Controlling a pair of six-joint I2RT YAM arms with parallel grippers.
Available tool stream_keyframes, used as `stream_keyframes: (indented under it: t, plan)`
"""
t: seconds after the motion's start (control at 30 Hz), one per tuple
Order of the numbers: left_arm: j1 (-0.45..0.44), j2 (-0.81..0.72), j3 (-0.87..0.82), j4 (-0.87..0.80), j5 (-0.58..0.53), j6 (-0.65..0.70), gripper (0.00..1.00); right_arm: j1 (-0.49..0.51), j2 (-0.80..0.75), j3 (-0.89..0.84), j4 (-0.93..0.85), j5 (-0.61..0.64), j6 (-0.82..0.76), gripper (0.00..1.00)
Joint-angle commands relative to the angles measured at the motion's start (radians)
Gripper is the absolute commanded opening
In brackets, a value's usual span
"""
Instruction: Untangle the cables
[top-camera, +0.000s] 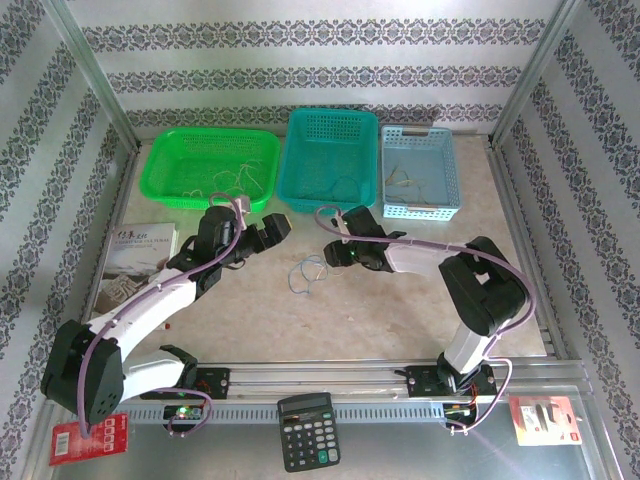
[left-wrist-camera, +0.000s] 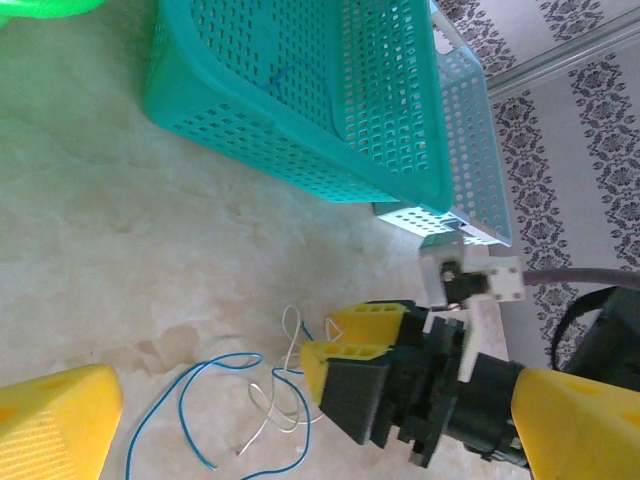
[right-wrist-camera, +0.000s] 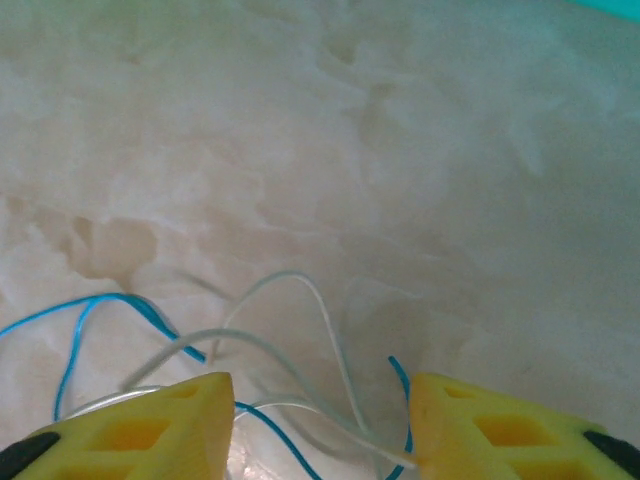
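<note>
On the table (top-camera: 400, 310) centre, near side of the teal basket (top-camera: 332, 160), the cables (top-camera: 307, 272) lay as a crossed blue-and-whitish heap, right gripper (right-wrist-camera: 315, 420) spread open astride them, left gripper (top-camera: 280, 228) released just left, so untangling looked barely begun.

Striped floral-patterned walls (top-camera: 300, 45), metal corner posts (top-camera: 97, 80), beige marbled tabletop (top-camera: 400, 310), bright even light

Cables (right-wrist-camera: 330, 335) cut off at btm.
</note>
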Motion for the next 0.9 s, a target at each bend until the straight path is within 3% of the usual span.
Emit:
stream_keyframes:
  t: [0.0, 0.1, 0.13, 0.3, 0.43, 0.53, 0.7, 0.87]
  plan:
    - [-0.007, 0.007, 0.036, 0.033, 0.006, -0.011, 1.0, 0.014, 0.012, 0.036, -0.011, -0.031, -0.038, 0.35]
    - [-0.008, 0.009, 0.042, 0.042, 0.009, -0.02, 1.0, 0.012, -0.019, 0.037, -0.009, -0.061, -0.043, 0.02]
    - [-0.006, 0.01, 0.042, 0.046, 0.011, -0.025, 1.0, 0.012, -0.039, 0.036, -0.01, -0.074, -0.045, 0.0]
    - [-0.008, 0.007, 0.053, 0.062, 0.025, -0.053, 1.0, 0.008, -0.209, 0.0, 0.027, -0.129, -0.014, 0.0]
    - [-0.006, 0.009, 0.054, 0.14, 0.058, -0.117, 1.0, -0.013, -0.347, -0.057, 0.132, -0.269, 0.033, 0.0]
    - [-0.007, 0.021, 0.064, 0.205, 0.091, -0.174, 1.0, -0.035, -0.418, -0.1, 0.225, -0.379, 0.074, 0.0]
    - [-0.009, 0.053, 0.094, 0.31, 0.155, -0.255, 1.0, -0.061, -0.49, -0.116, 0.291, -0.442, 0.137, 0.0]
    - [-0.018, 0.068, 0.144, 0.285, 0.216, -0.165, 0.98, -0.072, -0.517, -0.071, 0.276, -0.449, 0.167, 0.0]
